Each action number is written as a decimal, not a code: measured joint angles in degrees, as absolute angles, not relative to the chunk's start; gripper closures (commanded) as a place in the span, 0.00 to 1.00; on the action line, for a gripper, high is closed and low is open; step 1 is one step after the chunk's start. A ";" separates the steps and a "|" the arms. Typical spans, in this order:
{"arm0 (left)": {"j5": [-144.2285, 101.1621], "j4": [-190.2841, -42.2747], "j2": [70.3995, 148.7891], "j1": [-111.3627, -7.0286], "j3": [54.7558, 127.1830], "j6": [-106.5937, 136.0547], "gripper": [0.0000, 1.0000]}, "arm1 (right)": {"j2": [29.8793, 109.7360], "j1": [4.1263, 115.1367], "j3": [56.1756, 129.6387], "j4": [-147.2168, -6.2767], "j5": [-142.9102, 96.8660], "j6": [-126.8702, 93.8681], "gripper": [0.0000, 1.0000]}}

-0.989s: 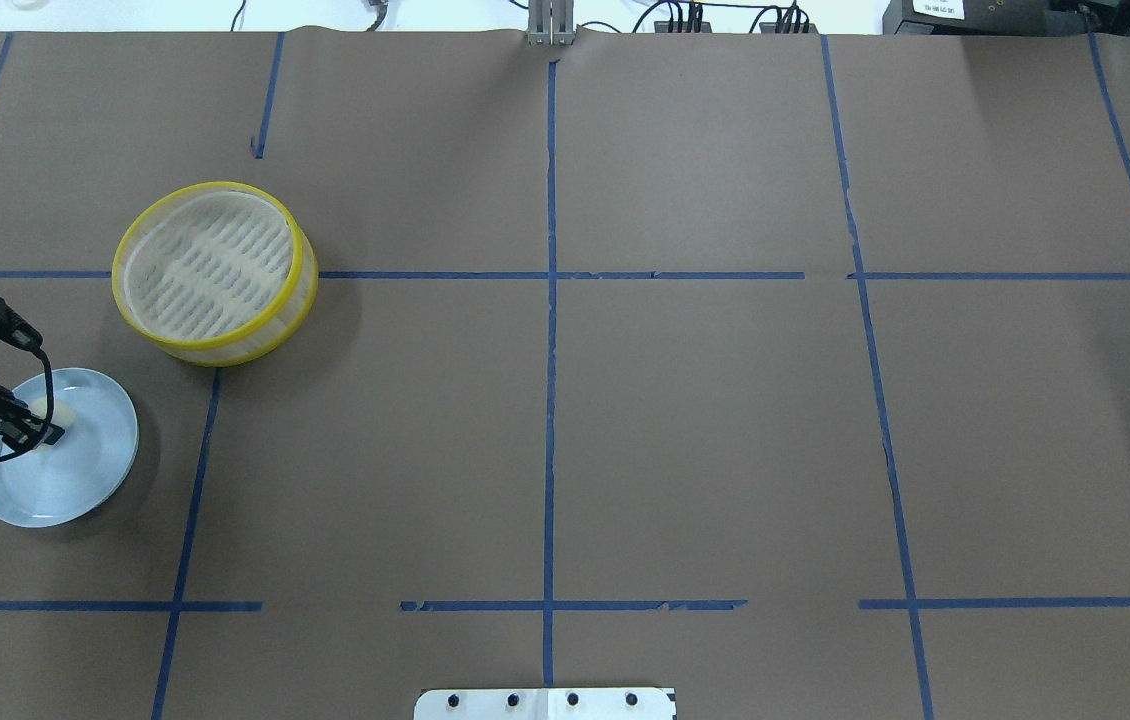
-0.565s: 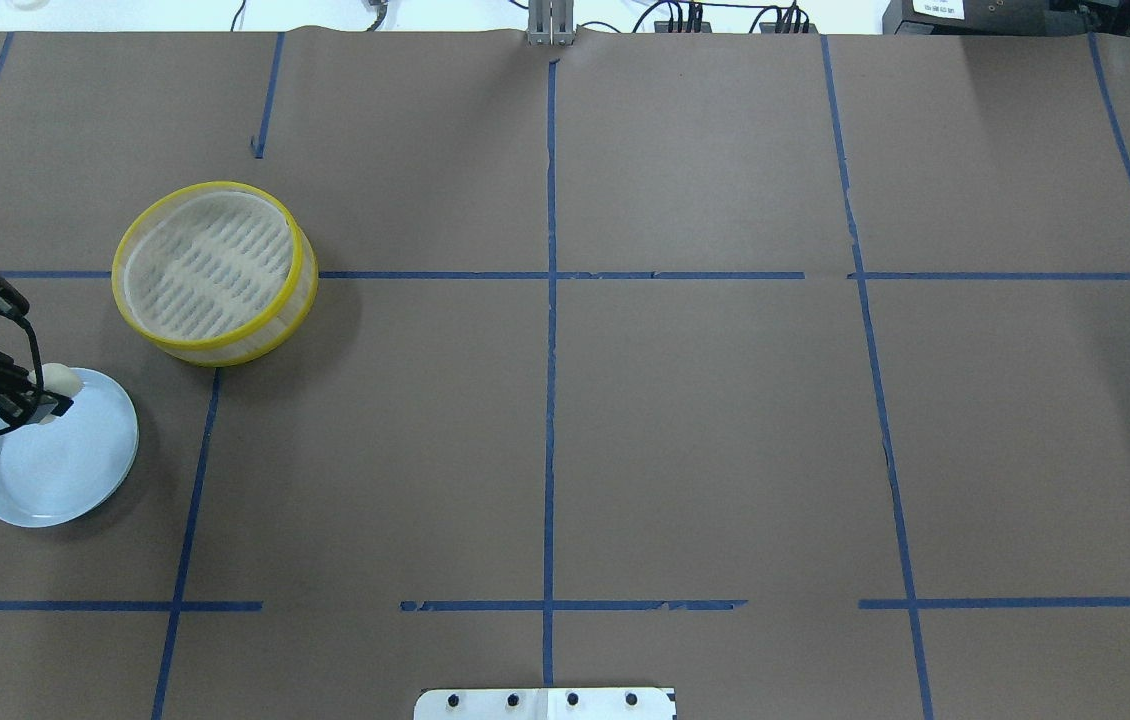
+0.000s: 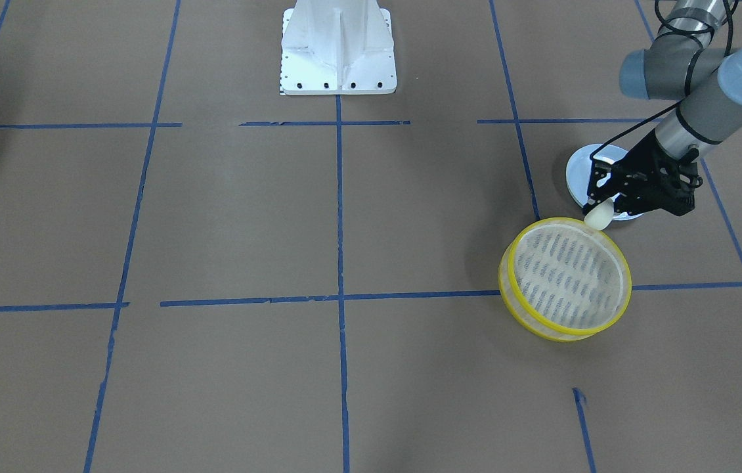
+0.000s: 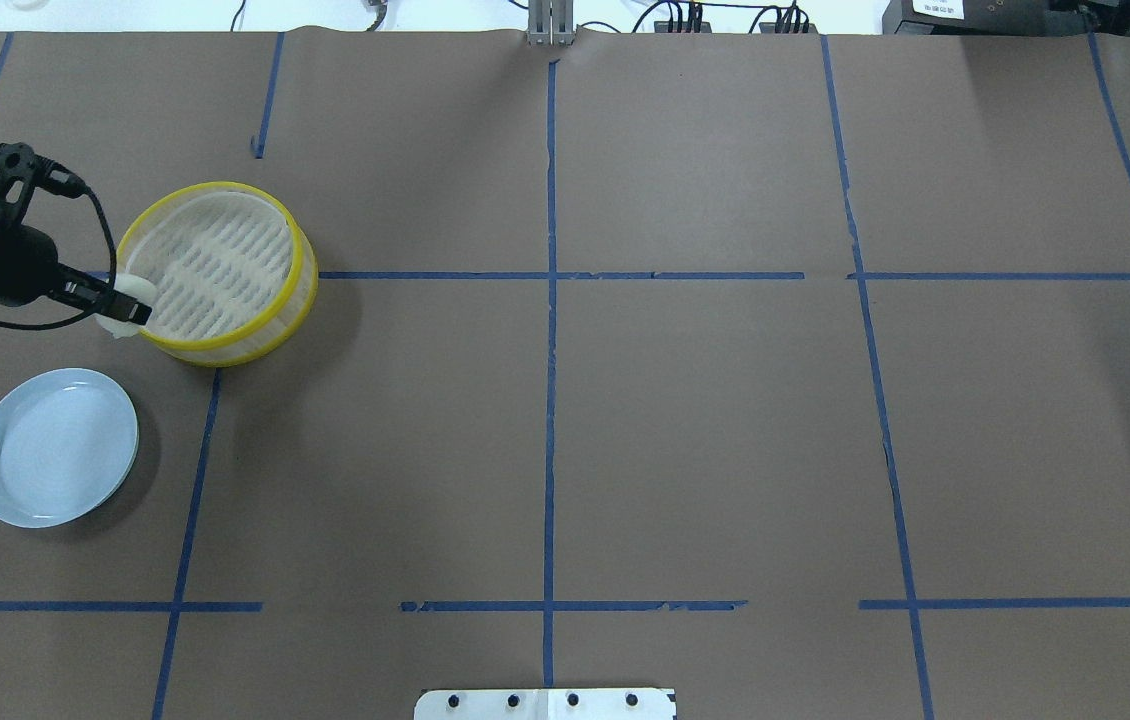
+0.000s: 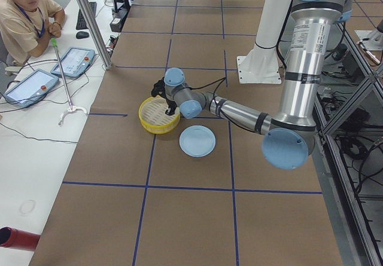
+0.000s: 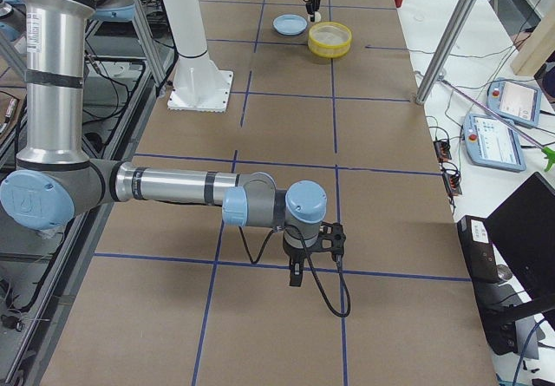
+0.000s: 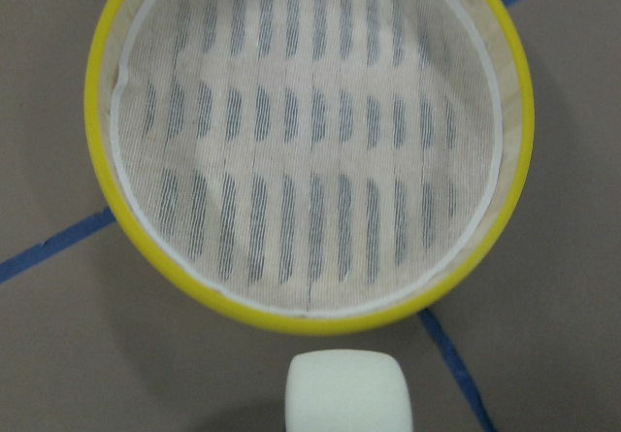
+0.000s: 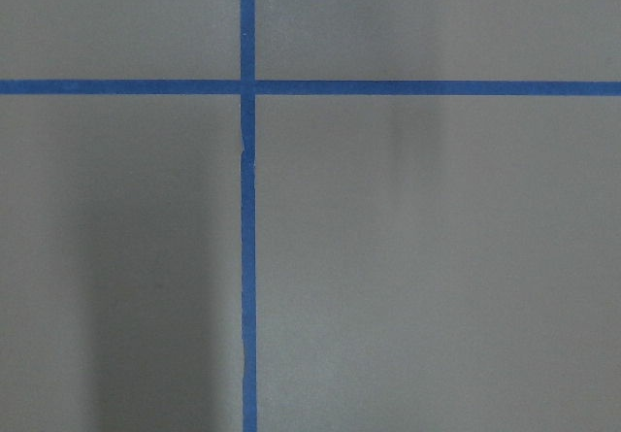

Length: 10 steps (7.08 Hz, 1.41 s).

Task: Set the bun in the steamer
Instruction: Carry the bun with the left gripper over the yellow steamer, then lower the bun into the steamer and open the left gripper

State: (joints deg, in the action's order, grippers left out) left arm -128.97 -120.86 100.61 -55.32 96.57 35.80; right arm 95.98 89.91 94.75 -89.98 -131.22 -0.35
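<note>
The steamer point(image 4: 225, 345) is a round yellow-rimmed basket on the left half of the table, and nothing lies in it. It fills the left wrist view point(image 7: 310, 320) and shows in the front view point(image 3: 555, 332). My left gripper point(image 4: 123, 306) is shut on the cream-white bun point(image 4: 128, 297) and holds it in the air at the steamer's near-left rim. The bun is just outside that rim in the left wrist view point(image 7: 349, 395) and at the rim in the front view point(image 3: 599, 215). My right gripper point(image 6: 295, 275) hangs over bare table far to the right; it is open.
A pale blue plate point(image 4: 55, 447), with nothing on it, lies near the steamer towards the robot. The brown paper is marked with blue tape lines. The white robot base point(image 3: 338, 46) stands at the table's middle edge.
My left gripper lifted the bun off the blue plate and carried it forward to the steamer's rim. The plate is now bare.
</note>
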 measured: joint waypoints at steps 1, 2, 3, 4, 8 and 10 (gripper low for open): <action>-128.78 -116.04 106.26 -55.23 93.21 38.64 0.66 | 95.97 89.91 94.75 -89.99 -131.22 -0.35 0.00; -128.68 -113.34 109.02 -55.13 90.66 40.13 0.66 | 95.97 89.91 94.75 -90.00 -131.22 -0.35 0.00; -128.67 -112.35 110.28 -54.86 88.40 41.77 0.66 | 95.98 89.91 94.74 -90.00 -131.22 -0.35 0.00; -128.54 -112.15 111.04 -54.38 86.34 43.19 0.65 | 95.98 89.91 94.74 -90.00 -131.22 -0.35 0.00; -126.18 -112.17 112.29 -52.30 83.24 44.32 0.61 | 95.98 89.91 94.75 -90.00 -131.22 -0.35 0.00; -126.07 -112.47 112.73 -52.15 82.40 44.31 0.56 | 95.98 89.91 94.75 -90.00 -131.22 -0.35 0.00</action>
State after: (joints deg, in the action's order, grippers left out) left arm -126.07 -112.47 112.73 -52.15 82.40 44.31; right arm 95.98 89.91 94.75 -90.00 -131.22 -0.35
